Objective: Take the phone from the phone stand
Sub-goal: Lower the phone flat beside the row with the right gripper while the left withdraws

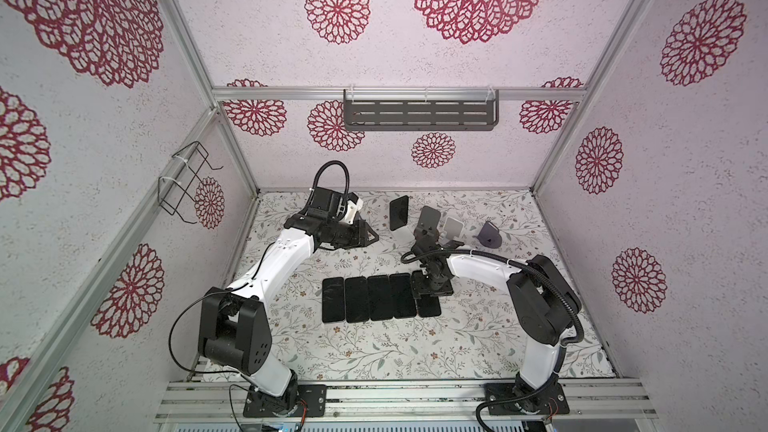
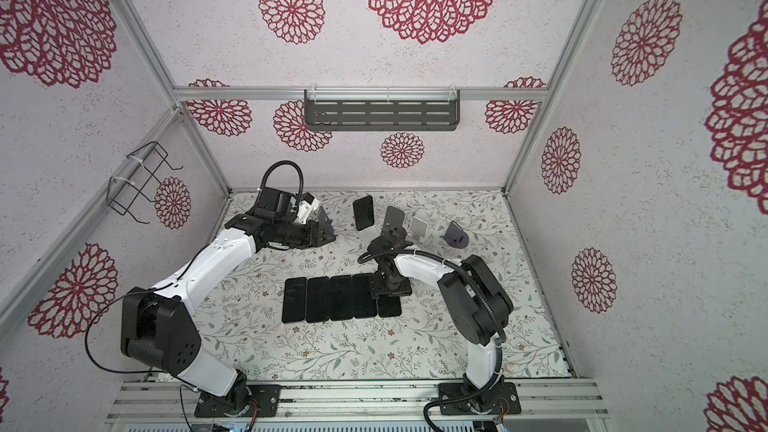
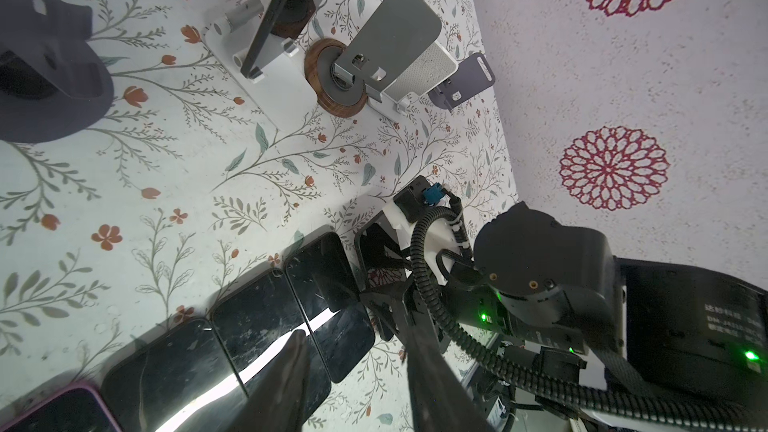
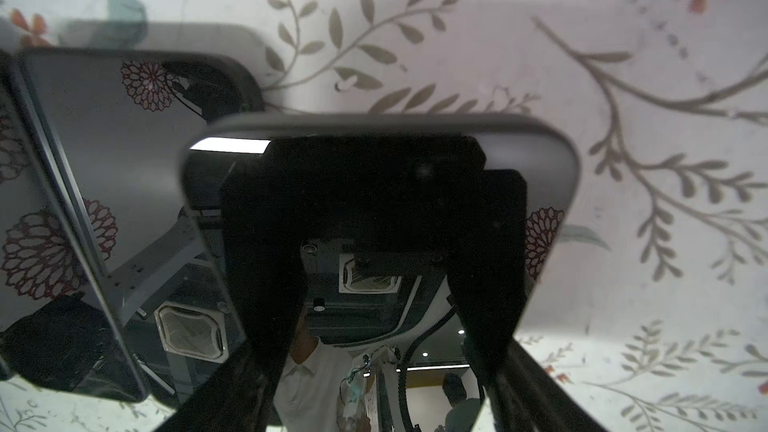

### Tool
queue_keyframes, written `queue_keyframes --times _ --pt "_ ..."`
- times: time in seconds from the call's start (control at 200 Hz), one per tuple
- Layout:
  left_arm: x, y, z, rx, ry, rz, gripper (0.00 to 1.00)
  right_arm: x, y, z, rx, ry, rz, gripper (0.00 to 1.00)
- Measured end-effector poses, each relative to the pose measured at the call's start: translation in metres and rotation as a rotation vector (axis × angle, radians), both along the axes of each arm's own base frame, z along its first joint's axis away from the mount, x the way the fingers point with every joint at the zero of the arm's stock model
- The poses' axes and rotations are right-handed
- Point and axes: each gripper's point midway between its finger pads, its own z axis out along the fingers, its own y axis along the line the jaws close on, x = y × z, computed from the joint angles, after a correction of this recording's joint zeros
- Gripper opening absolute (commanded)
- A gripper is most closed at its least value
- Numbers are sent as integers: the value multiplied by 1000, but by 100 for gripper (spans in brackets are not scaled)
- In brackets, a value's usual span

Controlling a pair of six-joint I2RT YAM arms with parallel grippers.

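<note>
Clamping the phone (image 4: pixel 374 184) by its two long edges, my right gripper (image 4: pixel 376 326) points straight down at the table (image 1: pixel 374 351), near its middle. One finger sits against each side and the phone fills the gap between them. It faces screen up. Its far end rides a little above the neighbour beside it, at the right end of a row of phones (image 1: pixel 368 297). Those lie flat on the flowered cloth, side by side, screens up. The phone at the row's left end wears a pink case (image 3: pixel 50 409).

My left gripper (image 1: pixel 372 238) hangs further back and to the left. Its fingers are parted with only air between them, and they touch no object. Just behind it stands a dark stand (image 2: pixel 323 216).

Along the back of the table a second phone (image 1: pixel 399 213) leans in a white stand (image 3: pixel 270 93), its dark screen facing the front. It is clear of both of my grippers. To its right come a grey stand (image 1: pixel 429 218) on a round wooden foot, then a small white stand (image 1: pixel 453 227) just beside it. A rounded dark stand (image 1: pixel 489 235) sits furthest right. My right forearm crosses in front of the grey stand in both top views, so I cannot tell its lower part from there.
</note>
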Motion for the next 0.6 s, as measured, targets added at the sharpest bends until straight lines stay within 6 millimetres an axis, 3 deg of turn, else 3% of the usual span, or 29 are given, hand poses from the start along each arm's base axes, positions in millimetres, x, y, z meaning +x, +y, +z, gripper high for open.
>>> queue_keyframes --times 0.595 --pt "-1 -1 1 -9 2 -8 42 3 3 -1 5 -2 8 81"
